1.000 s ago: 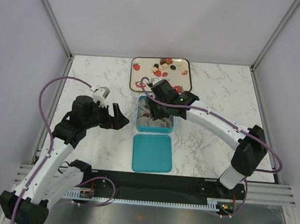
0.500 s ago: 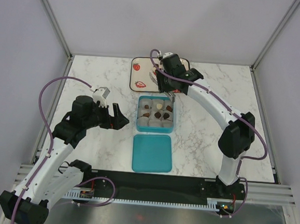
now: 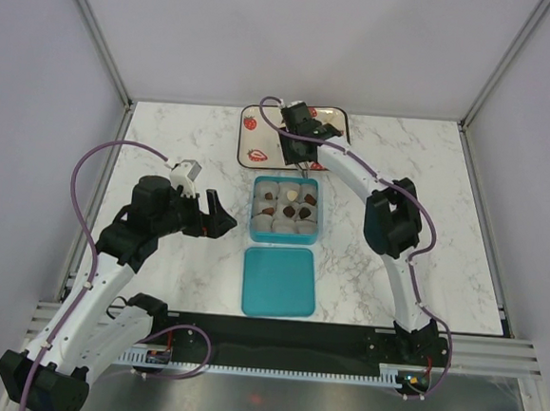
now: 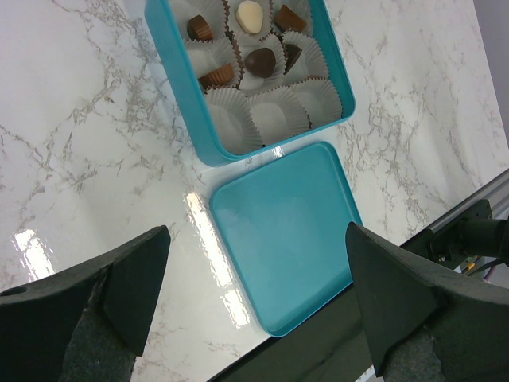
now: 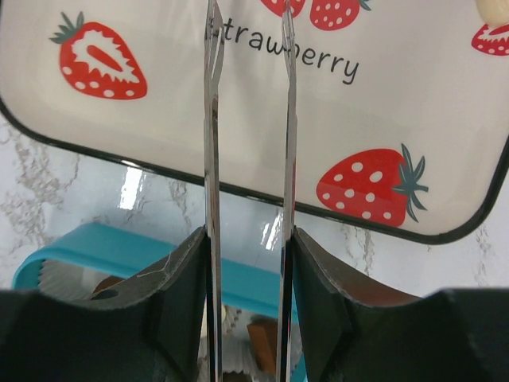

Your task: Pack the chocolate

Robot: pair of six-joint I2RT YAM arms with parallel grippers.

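Tabletop (image 3: 431, 161) of veined white marble, lilac walls (image 3: 298, 36), chocolate (image 4: 261, 61) in teal box (image 4: 176, 83).

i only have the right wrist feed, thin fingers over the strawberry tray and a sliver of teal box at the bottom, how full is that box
Observer: The left wrist view shows six chocolates in the teal box. The three liner cups in the row nearest the arms are empty.
Operator: where did the lid end up
Observer: The lid lies flat on the table, right beside the box on the arms' side.
Operator: is the left arm in my way
Observer: No. The left gripper hangs open to the left of the box and holds nothing.
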